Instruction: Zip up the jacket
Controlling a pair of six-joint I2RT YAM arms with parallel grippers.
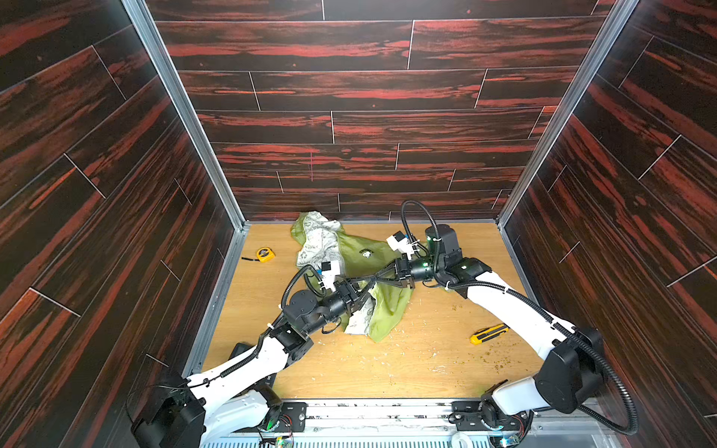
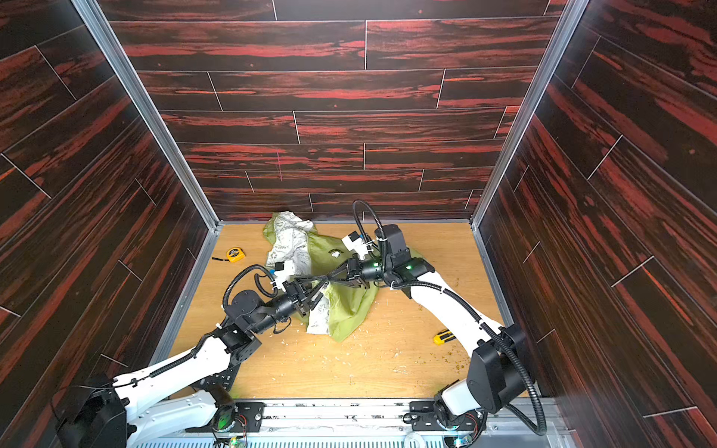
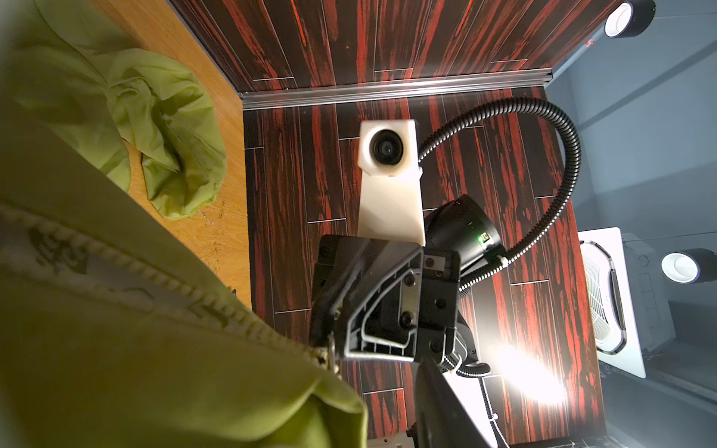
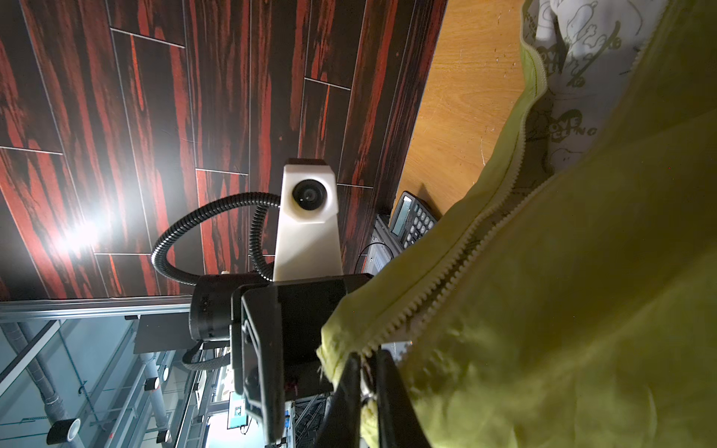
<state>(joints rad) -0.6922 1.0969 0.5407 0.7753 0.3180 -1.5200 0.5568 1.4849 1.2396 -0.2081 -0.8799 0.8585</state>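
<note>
Two grippers meet tip to tip over the middle of the table (image 1: 349, 372), with the jacket (image 1: 351, 248) held up between them.

1. Position. The left gripper (image 1: 364, 293) is at the jacket's bottom hem. Cloth hangs from the hem down to the table. The rest of the garment trails to the far edge, where the hood (image 1: 318, 232), printed lining outward, lies bunched against the back wall. The right gripper (image 1: 375, 282) reaches in from the right at the foot of the zipper (image 4: 411, 310). The two rows of teeth part just beyond its tips.

2. Clearance. A tape measure (image 1: 265, 254) lies near the left edge, toward the far side. A calculator (image 4: 413, 221) lies at the near-left corner under the left arm. The near half of the table is open wood scattered with crumbs. A utility knife (image 1: 489, 334) lies toward the right edge, well apart from the jacket.

3. End effectors. The left gripper is part open at the hem, with its tips hidden by cloth in the left wrist view. The right gripper's fingers (image 4: 347, 388) stand nearly together, pinching the jacket at the zipper's lower end.
</note>
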